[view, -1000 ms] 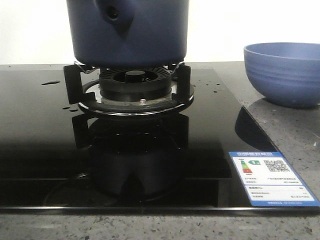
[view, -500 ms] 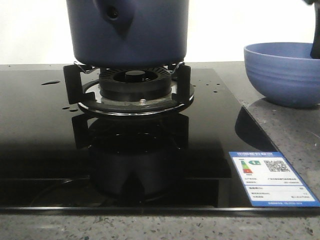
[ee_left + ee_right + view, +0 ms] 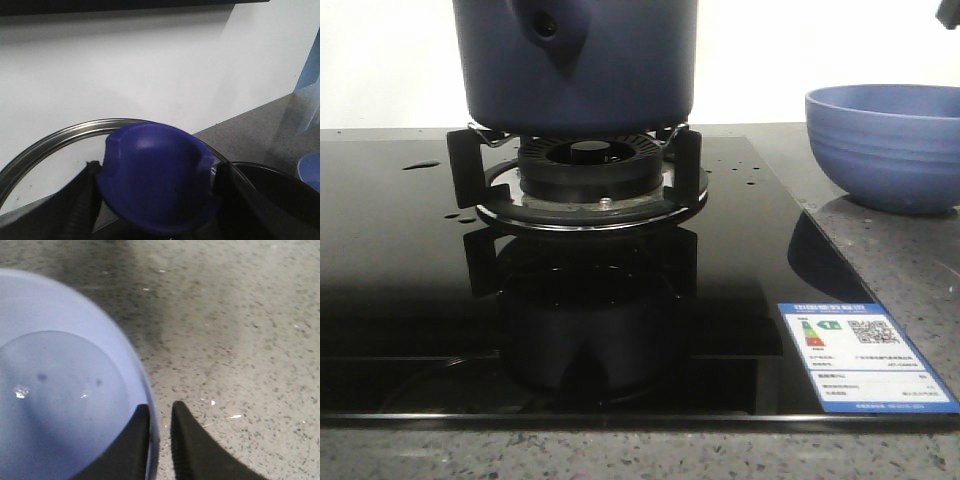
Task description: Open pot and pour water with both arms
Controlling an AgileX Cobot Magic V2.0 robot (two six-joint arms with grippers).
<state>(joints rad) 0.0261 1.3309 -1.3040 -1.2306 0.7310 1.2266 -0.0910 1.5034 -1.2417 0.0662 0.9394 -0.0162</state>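
From the front I see the pot (image 3: 578,65) seated on the burner (image 3: 582,170), water (image 3: 421,165) drops nearby. My left gripper (image 3: 155,187) clamps the lid knob (image 3: 157,177). My right gripper (image 3: 160,440) pinches the bowl (image 3: 65,390) rim, jaws narrow.

Gas burner (image 3: 588,165) on black glass hob (image 3: 410,290), ribbed blue bowl (image 3: 885,145) on speckled counter (image 3: 910,270), energy label (image 3: 865,355).

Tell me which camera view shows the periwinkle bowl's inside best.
The right wrist view: it looks down into the bowl, showing its floor with small shiny spots, and the right claw pinching its rim. The front view shows only its ribbed outside; the left wrist view catches a blurred edge.
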